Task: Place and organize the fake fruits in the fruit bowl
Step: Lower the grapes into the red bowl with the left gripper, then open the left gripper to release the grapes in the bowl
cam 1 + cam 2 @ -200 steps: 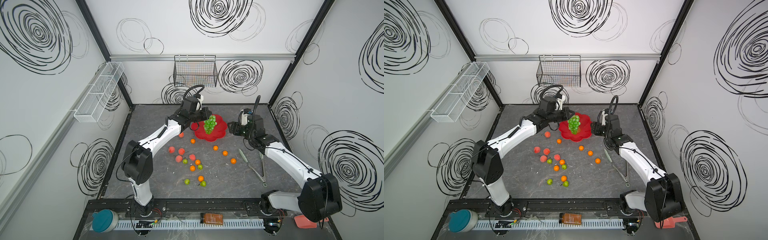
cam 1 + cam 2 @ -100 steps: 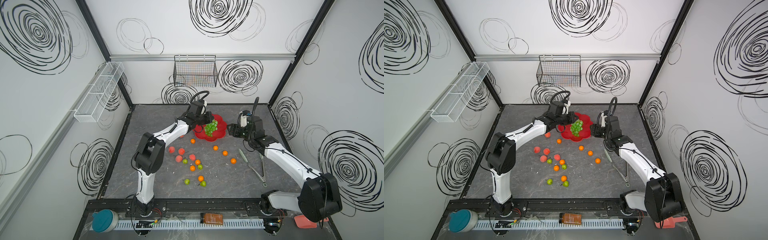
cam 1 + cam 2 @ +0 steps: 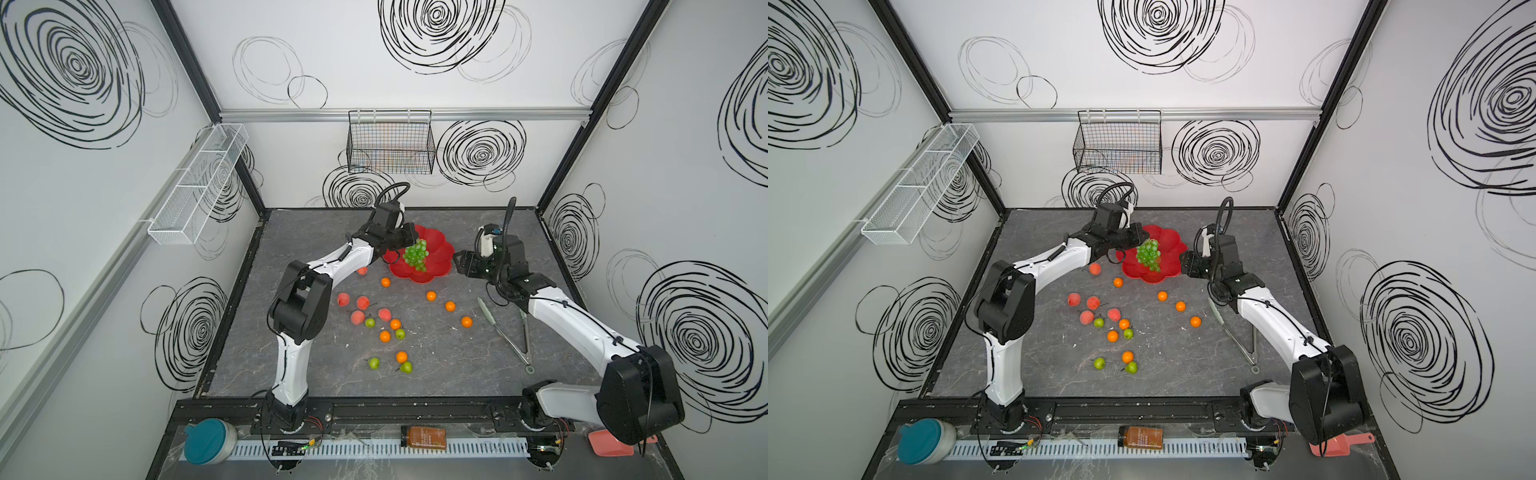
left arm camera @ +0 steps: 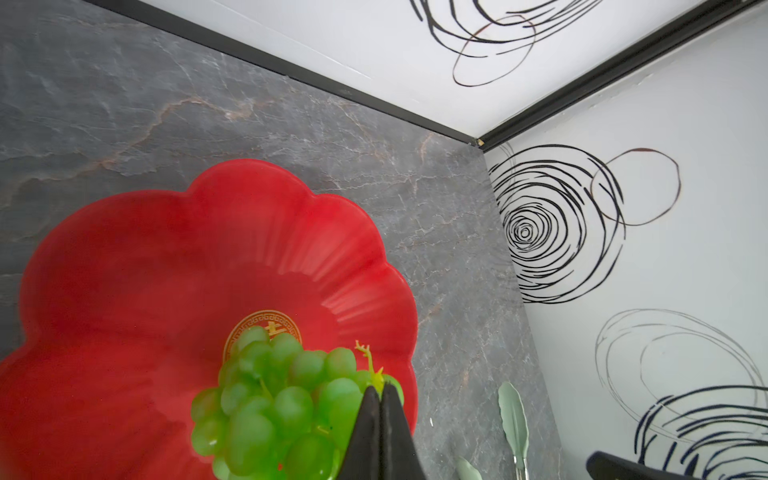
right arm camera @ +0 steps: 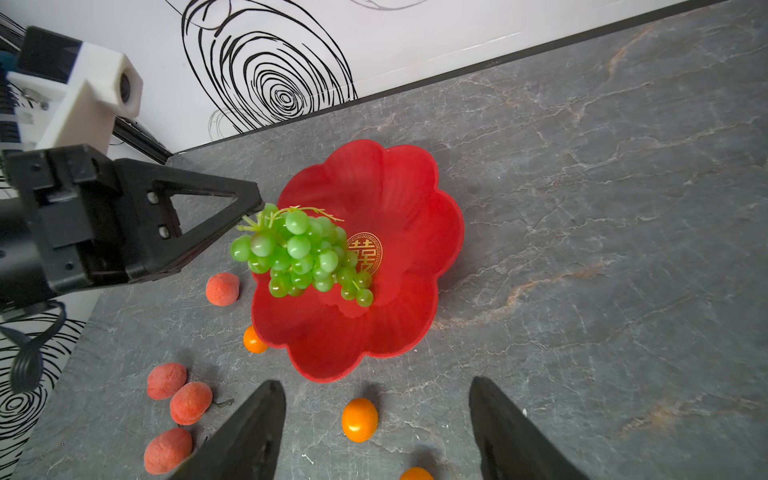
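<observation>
top views: high front, looking down | wrist views: close, both sharing fruit bowl

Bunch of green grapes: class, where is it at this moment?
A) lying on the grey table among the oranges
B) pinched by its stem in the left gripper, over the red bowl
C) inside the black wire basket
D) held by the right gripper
B: the left gripper, tips shut, pinches the stem of the grapes above the fruit bowl.
</observation>
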`<state>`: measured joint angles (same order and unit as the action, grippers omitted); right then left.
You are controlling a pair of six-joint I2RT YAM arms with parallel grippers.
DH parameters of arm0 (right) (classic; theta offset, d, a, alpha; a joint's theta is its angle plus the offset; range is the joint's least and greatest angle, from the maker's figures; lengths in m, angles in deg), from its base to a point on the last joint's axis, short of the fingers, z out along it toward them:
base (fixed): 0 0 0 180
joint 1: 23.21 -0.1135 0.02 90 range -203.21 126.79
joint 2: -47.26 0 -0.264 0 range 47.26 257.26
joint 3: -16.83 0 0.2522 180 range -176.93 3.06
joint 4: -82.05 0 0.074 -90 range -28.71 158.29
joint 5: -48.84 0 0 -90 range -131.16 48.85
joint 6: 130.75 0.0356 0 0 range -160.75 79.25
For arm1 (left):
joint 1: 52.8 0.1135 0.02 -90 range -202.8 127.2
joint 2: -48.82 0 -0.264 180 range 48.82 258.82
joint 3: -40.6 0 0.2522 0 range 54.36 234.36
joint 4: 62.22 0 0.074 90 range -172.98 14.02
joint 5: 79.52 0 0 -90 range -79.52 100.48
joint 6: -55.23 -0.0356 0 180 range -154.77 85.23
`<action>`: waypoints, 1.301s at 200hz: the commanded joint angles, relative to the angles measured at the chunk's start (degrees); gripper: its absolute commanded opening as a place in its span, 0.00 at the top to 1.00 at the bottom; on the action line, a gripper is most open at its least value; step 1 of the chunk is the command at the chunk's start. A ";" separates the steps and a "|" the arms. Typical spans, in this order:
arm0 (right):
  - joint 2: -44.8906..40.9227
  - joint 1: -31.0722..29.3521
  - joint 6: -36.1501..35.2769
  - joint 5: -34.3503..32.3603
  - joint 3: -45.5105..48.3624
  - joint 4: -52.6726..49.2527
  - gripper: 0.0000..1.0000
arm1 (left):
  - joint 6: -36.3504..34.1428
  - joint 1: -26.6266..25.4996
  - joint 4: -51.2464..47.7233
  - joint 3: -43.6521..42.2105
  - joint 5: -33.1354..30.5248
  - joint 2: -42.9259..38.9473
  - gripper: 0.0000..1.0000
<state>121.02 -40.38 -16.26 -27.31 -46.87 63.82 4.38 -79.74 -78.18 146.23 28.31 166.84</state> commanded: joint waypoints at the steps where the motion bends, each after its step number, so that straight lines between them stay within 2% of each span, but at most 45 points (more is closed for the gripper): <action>1: -1.57 -0.10 0.38 0.15 0.63 0.59 0.26 | -0.92 1.51 -0.13 2.77 -1.65 2.12 1.00; 90: -1.59 -1.04 0.34 -0.85 0.64 -0.06 0.25 | 0.98 4.97 -0.50 -1.35 -5.24 2.48 1.00; 106: -1.62 -1.33 0.21 -1.09 0.63 -0.34 0.25 | 1.27 5.24 -1.04 -1.51 -5.77 2.57 0.98; 110: -1.60 -1.30 0.21 -1.15 0.58 -0.41 0.25 | 1.40 5.39 -1.11 -1.58 -5.99 2.49 0.93; 140: -1.69 -1.88 0.21 -1.54 0.32 -0.58 0.25 | 1.97 6.17 -1.89 -2.14 -7.40 2.04 0.93; 167: -1.52 -2.34 0.29 -1.90 0.25 -0.57 0.24 | 1.98 6.60 -2.27 -2.16 -7.19 2.26 0.86; 260: -1.42 -3.54 0.47 -3.10 0.58 -0.42 0.24 | 2.92 7.89 -3.67 -2.40 -7.67 3.31 0.86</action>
<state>120.91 -43.37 -16.06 -29.17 -46.19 63.78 6.63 -72.33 -82.15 144.14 21.51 168.89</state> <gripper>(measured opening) 0.757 0.144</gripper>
